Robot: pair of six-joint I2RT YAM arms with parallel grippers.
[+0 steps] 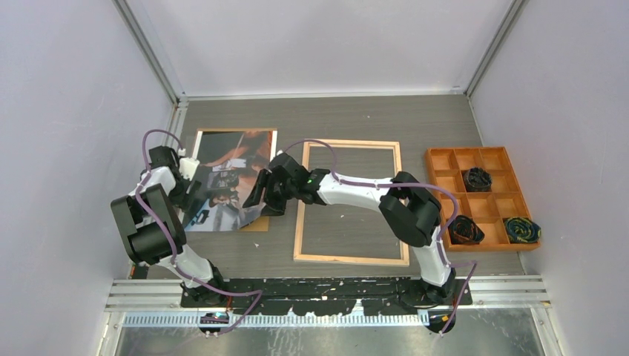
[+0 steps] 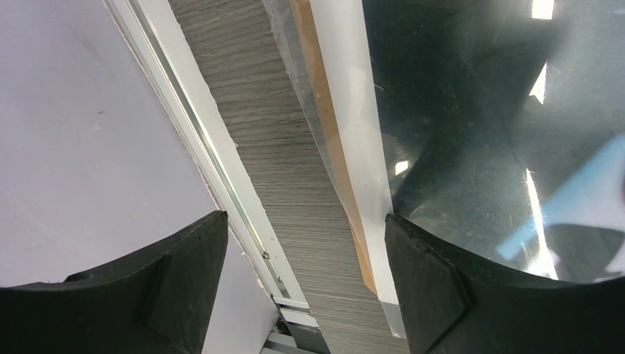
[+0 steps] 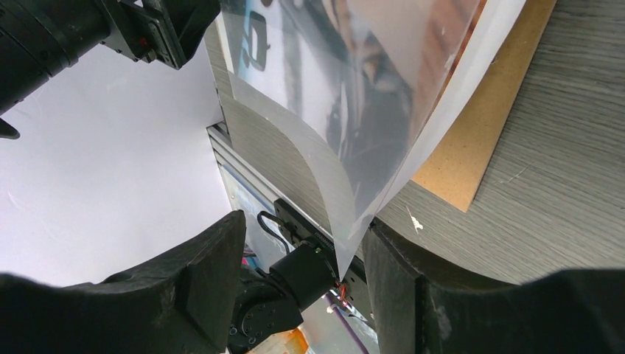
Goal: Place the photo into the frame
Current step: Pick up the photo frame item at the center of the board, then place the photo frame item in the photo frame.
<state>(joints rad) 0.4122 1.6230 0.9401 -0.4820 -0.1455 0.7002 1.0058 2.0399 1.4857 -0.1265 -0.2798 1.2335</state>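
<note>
The photo [image 1: 230, 159] lies picture side up at the table's left, on a brown backing board [image 1: 259, 225]. Its near right corner [image 3: 354, 96] is lifted and curls up off the board [image 3: 479, 140]. My right gripper [image 1: 256, 194] is at that corner. In the right wrist view, the right gripper [image 3: 302, 251] is open, and the tip of the sheet hangs between the jaws against the right finger [image 3: 398, 280]. My left gripper [image 1: 194, 194] is open at the photo's left edge. One of its fingers [image 2: 442, 295] is over the glossy print [image 2: 457, 110], the other over the rail at the table's left edge. The frame [image 1: 300, 215] lies wood side up, to the right of the photo.
An orange compartment tray [image 1: 438, 159] with dark coiled items stands at the far right. The enclosure's left wall and floor rail [image 2: 221, 169] run close beside the left gripper. The left arm [image 3: 74, 29] shows at the top left of the right wrist view.
</note>
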